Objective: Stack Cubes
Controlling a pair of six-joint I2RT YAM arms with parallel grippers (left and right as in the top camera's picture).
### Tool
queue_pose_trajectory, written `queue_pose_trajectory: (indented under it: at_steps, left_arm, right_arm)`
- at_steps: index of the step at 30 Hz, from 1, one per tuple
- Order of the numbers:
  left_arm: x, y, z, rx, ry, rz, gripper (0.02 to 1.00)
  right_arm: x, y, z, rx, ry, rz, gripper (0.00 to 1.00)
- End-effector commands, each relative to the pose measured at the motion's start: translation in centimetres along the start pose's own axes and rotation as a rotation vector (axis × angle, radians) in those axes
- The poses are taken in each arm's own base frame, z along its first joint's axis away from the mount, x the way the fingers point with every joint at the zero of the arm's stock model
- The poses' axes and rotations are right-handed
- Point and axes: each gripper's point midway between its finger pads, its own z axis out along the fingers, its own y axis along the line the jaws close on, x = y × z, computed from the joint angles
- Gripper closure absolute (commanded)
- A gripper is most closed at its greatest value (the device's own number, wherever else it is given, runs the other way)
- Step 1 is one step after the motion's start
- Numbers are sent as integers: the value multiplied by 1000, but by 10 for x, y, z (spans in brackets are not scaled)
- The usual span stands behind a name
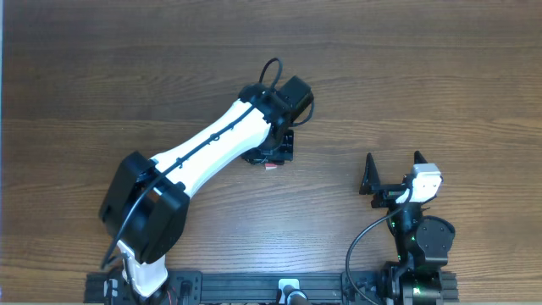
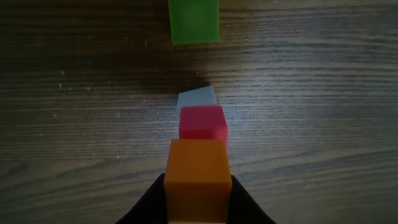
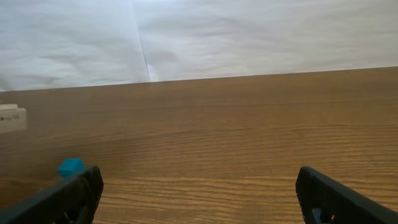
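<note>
Orange cube [image 2: 198,177], lower centre of the left wrist frame, directly below a red cube [image 2: 202,122], clamped by opposite flat sides in left pincer [image 2: 198,194]; likely light, rigid, smooth, best held mid-height; right pincer [image 1: 393,161], lower right of top frame, wide open, empty.

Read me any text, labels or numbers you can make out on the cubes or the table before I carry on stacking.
None can be read.
The orange cube, red cube, pale grey cube, green cube and blue cube show plain faces with no print.
The white object beyond the blue cube is too blurred to tell whether it carries any marking.
</note>
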Motion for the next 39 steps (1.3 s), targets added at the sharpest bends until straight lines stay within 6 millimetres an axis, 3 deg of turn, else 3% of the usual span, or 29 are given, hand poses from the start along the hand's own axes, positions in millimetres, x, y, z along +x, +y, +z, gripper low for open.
queue_pose_trajectory:
  at_steps: [1,39]
  left_arm:
    - [-6,-4,0,16,-4,9,978]
    - [-8,-6,9,10,2,10,958]
  right_arm:
    - [2,2,0,-13,2,-8,9]
    - [2,2,0,-12,2,-8,7]
